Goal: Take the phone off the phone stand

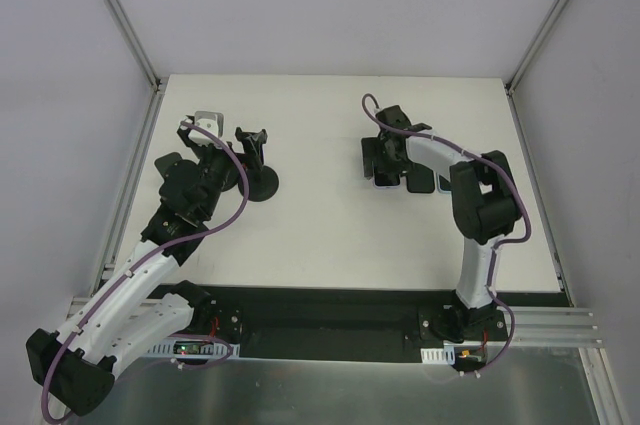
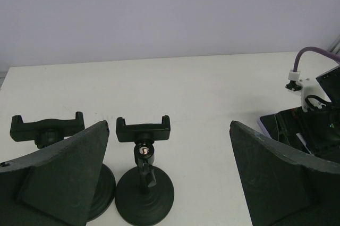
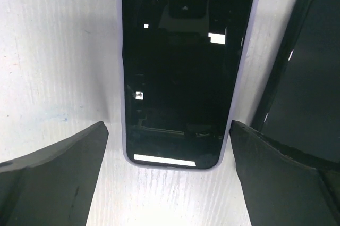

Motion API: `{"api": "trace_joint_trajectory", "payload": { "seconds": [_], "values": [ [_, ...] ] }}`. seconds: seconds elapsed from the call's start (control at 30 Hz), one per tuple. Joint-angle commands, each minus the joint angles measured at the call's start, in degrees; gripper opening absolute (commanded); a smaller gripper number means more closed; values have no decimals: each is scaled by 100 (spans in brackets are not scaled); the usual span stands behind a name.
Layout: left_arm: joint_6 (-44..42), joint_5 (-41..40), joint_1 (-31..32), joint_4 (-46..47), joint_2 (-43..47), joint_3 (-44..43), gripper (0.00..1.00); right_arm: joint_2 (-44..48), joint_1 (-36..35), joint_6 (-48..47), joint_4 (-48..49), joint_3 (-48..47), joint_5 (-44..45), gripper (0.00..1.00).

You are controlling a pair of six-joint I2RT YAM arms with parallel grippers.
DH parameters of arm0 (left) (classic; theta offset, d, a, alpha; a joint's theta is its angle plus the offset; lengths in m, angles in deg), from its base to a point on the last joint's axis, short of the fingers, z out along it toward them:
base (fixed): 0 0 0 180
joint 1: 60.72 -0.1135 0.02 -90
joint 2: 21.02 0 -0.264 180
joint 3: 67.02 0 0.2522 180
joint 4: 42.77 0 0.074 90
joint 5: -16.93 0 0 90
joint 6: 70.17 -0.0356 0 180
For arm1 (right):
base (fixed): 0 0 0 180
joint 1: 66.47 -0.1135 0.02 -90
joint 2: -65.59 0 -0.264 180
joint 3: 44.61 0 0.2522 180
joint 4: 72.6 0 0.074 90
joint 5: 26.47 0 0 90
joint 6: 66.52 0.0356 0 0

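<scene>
A phone [image 3: 180,66] in a lavender case lies flat and screen up on the white table. My right gripper [image 3: 168,126] is open, with its fingers on either side of the phone's near end and not touching it. In the top view the right gripper [image 1: 385,157] hovers over the phone [image 1: 378,175]. A black phone stand [image 2: 143,183] on a round base has an empty clamp [image 2: 142,128]. My left gripper [image 2: 170,130] is open and empty just in front of it. In the top view the left gripper [image 1: 225,140] is beside the stand [image 1: 260,183].
A second black stand [image 2: 47,128] with an empty clamp is half hidden behind my left finger. A second dark phone [image 3: 308,77] lies right of the lavender one, also in the top view [image 1: 420,181]. Metal frame posts stand at the table's far corners.
</scene>
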Motion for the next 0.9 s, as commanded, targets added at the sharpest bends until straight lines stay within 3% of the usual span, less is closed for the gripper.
{"api": "trace_joint_trajectory", "payload": {
  "seconds": [0.0, 0.17, 0.3, 0.47, 0.87],
  "values": [
    [-2, -7, -52, 272, -7, -7, 95, -144, -117, 104, -122, -307, 329, 100],
    [7, 37, -52, 263, -7, -25, 95, -223, -222, 217, -271, -246, 610, 90],
    [16, 63, -43, 254, -16, -25, 95, -162, -249, 428, -280, -52, 664, 72],
    [33, 98, -52, 245, -16, -25, 95, -39, -266, 482, -271, 168, 655, 68],
    [16, 98, -52, 236, -34, -33, 95, 181, -249, 420, -254, 388, 602, 70]
  ]
}}
